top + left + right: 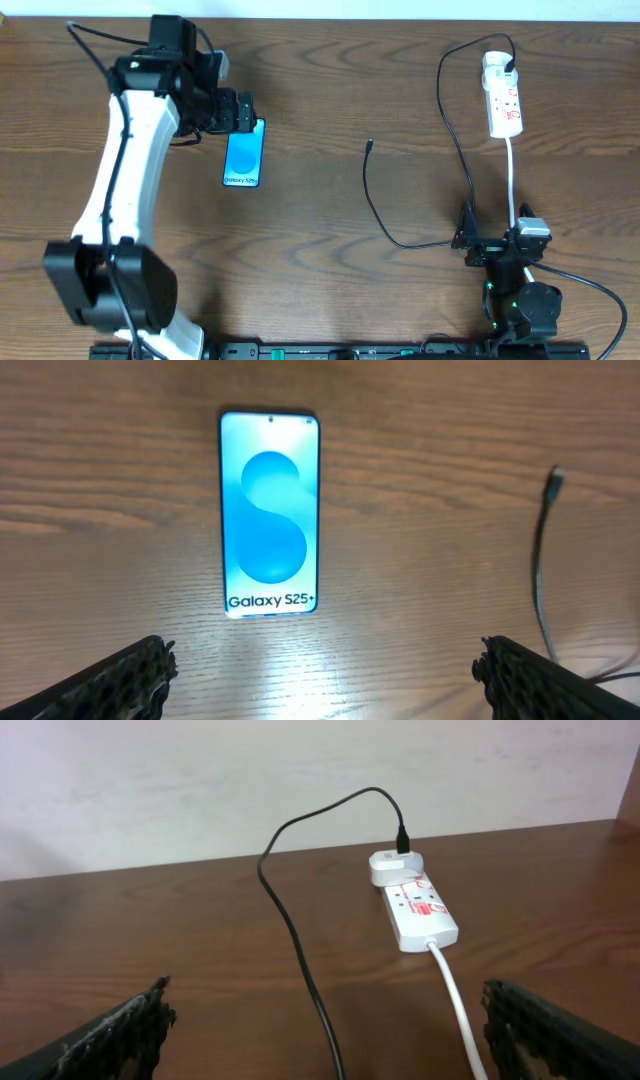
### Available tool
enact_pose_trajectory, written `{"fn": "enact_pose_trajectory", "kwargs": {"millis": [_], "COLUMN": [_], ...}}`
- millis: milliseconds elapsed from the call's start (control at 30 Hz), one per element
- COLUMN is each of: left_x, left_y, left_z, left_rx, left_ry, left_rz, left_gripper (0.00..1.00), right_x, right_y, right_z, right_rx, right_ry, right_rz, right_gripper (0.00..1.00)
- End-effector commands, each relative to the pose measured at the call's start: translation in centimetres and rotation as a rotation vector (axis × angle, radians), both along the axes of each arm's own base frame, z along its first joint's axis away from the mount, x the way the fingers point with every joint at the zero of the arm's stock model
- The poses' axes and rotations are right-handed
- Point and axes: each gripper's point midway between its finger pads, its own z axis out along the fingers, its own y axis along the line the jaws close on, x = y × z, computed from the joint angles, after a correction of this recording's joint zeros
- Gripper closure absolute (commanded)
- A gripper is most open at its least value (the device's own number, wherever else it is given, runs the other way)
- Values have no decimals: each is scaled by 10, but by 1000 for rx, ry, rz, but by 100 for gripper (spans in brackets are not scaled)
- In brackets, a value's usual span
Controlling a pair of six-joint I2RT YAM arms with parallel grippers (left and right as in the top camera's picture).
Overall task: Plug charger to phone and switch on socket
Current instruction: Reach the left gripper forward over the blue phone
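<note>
Left gripper [320, 678] hovers spread over the phone [270, 510]; charger [543, 560] tip lies apart beside it; right gripper [325, 1025] spread too.

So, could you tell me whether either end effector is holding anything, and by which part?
Nothing is held: the left end effector is open by the phone, the right end effector open facing the power strip.

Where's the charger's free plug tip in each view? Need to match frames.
Overhead: charger tip mid-table, between phone and socket.
Left wrist: tip at the right edge, well right of the phone.
Right wrist: tip not in view; only the cable leading from the socket.
Shared landmark: the black cable, seen in all three.
</note>
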Motion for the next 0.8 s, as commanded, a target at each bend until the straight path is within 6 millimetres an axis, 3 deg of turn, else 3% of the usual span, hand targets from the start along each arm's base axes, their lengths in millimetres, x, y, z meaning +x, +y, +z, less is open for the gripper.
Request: {"fn": "enact_pose_trajectory", "kwargs": {"millis": [0, 200, 367, 767], "left_x": [7, 10, 17, 32], "left_y": [-2, -2, -1, -2], "left_z": [-20, -68, -97, -140], "left_rx": [8, 86, 181, 218], "left_ry": [47, 149, 173, 191], "left_rz": [-12, -33, -49, -52], "left_gripper": [1, 1, 1, 1], "right_x": [0, 0, 0, 0], "right_y": [1, 1, 1, 1], "right_z": [-1, -1, -1, -1], "right_rx": [4, 4, 4, 4], "right_ry": [-1, -1, -1, -1], "right_rz": [2, 2, 2, 2], "right_gripper": [1, 1, 1, 1]}}
